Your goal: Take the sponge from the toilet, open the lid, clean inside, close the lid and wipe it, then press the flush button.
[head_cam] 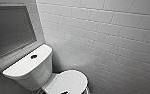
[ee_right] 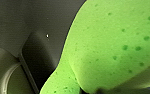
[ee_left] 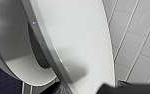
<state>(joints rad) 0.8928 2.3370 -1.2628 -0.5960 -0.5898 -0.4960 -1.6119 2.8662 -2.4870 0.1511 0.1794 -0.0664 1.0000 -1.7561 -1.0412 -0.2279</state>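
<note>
so far the sponge (ee_right: 111,42) looks clamped in the right end effector (ee_right: 101,90), lid (ee_left: 78,42) seemingly part-raised off the toilet (head_cam: 28,72); cleaning, wiping, flush button (head_cam: 33,56) pending.

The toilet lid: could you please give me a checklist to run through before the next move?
1. Sponge close in front of the right wrist camera: ok.
2. Firm hold on it: cannot tell.
3. Lid fully down: cannot tell; the left wrist view shows a dark gap beside its edge.
4. Flush button on the toilet tank top uncovered: ok.
</note>
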